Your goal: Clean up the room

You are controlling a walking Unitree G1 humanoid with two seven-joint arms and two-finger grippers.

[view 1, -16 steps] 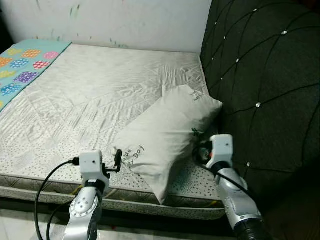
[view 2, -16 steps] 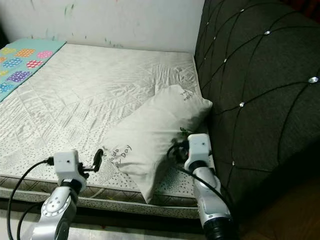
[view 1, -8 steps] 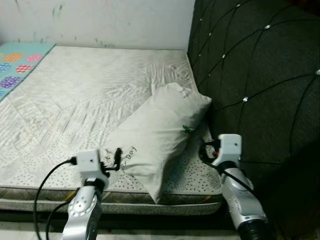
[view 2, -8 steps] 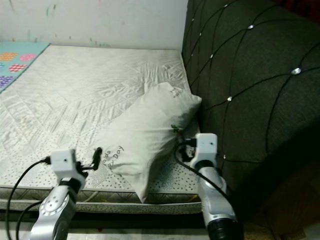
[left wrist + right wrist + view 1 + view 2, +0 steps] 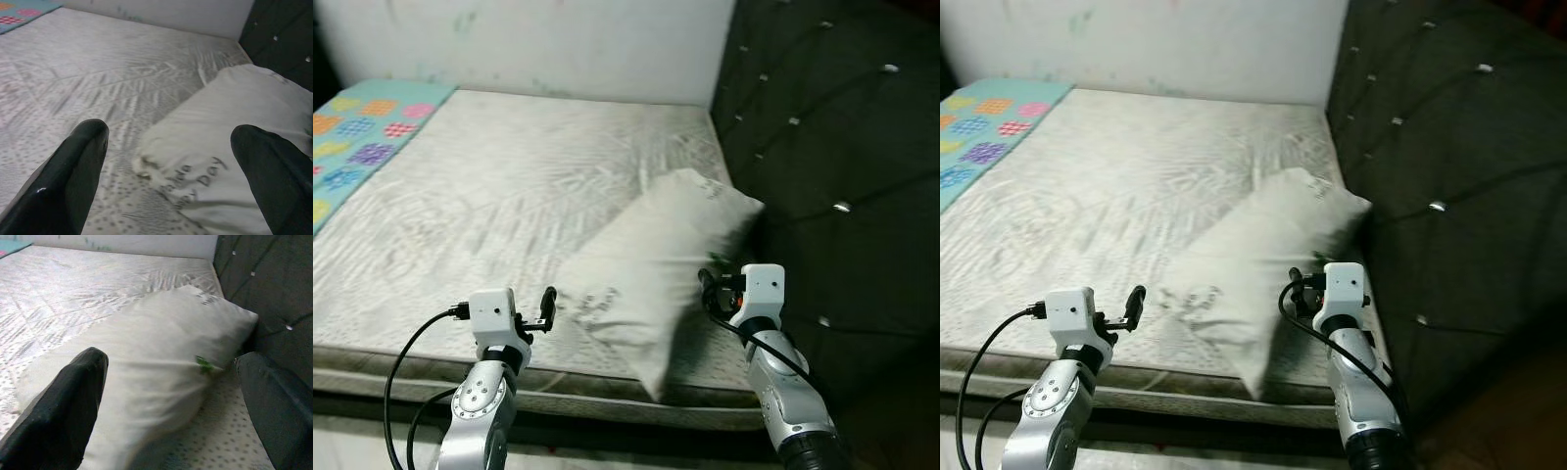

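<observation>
Whole view slid sideways over the last second, so that's the whole robot moving, not the pillow [image 5: 656, 279], which is lying slantwise on the mattress [image 5: 480, 206] by the headboard [image 5: 842, 147]. Left gripper [image 5: 171, 161] and right gripper [image 5: 171, 396] both spread wide, holding nothing, flanking it. Looks like lining up a grab.

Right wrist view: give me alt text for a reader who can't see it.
A white pillow lies on a quilted mattress, one end against a dark tufted headboard. The right gripper is open, its two black fingers framing the pillow.
</observation>
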